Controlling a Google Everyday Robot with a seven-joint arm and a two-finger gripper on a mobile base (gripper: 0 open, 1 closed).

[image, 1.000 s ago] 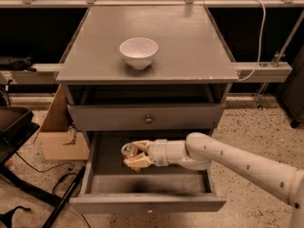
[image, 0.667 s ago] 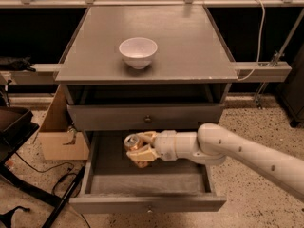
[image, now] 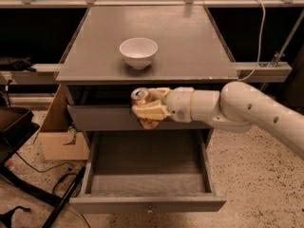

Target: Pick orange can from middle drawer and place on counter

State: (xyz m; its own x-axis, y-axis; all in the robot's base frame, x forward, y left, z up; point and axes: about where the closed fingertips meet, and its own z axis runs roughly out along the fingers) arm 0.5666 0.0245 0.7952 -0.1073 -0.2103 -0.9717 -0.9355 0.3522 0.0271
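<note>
Orange can: small cylinder, orange-brown body, silver top with pull tab. It is pinched between the pale fingers of the end effector and held in the air. The open middle drawer is seen below the end effector. The table edge is just above it, with the white bowl above and beyond. Versus 0.7 s ago: can and end effector have been raised out of the drawer, now level with the upper drawer front.
</note>
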